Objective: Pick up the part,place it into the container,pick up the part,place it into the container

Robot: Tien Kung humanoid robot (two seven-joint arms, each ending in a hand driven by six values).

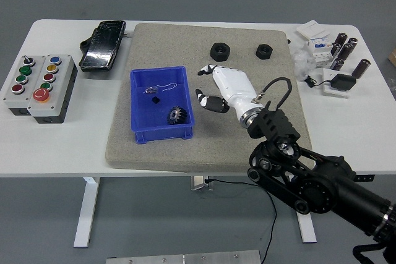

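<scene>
A black gear [177, 115] lies inside the blue bin [158, 71] on the grey mat, near the bin's front right corner. My right hand [213, 88] is white, comes in from the lower right, and hovers over the mat just right of the bin. Its fingers are loosely spread and hold nothing. Two black nuts [219, 51] [264, 50] sit at the mat's far edge, beyond the hand. No second loose gear shows on the mat; my wrist covers part of it. The left arm is out of view.
A grey button box [38, 86] stands at the far left, with a black device [103, 44] behind it. Several dark cylinders [344, 48] and white parts [337, 83] crowd the right rear corner. A small black piece [154, 98] also lies in the bin.
</scene>
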